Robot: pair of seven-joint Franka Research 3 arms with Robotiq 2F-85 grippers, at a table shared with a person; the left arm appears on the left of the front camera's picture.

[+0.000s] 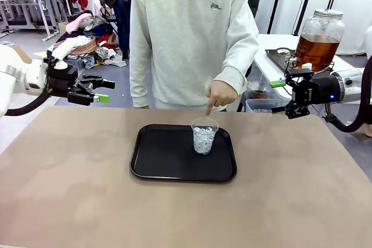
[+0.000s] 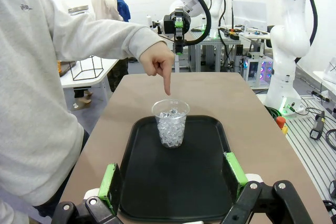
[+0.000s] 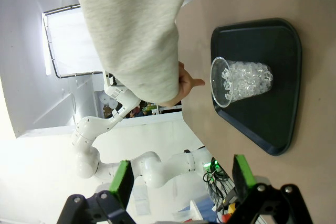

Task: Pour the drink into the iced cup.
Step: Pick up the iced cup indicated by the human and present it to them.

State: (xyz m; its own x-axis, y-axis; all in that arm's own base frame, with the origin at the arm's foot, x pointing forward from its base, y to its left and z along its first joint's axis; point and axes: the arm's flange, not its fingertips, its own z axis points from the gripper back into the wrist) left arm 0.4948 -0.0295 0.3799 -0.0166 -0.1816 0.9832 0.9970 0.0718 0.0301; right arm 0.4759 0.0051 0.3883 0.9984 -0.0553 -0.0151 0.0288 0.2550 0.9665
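A clear plastic cup (image 1: 204, 136) full of ice stands upright at the far right part of a black tray (image 1: 157, 164) in the middle of the tan table. A person's hand (image 1: 220, 96) points a finger down at the cup's rim. The drink (image 1: 317, 50), amber-brown in a large lidded glass jar, stands on a side table at the back right. My left gripper (image 1: 104, 90) hovers open off the table's far left corner. My right gripper (image 1: 279, 97) hovers open at the far right edge, just in front of the jar. The left wrist view has the cup (image 2: 170, 124) straight ahead between open fingers.
The person in a grey sweatshirt (image 1: 186, 33) stands at the far edge, behind the tray. Clear containers (image 1: 258, 105) sit low beside the side table (image 1: 273, 68). A heap of clothes (image 1: 87, 45) lies at the back left. Bare tabletop (image 1: 174, 213) spreads in front of the tray.
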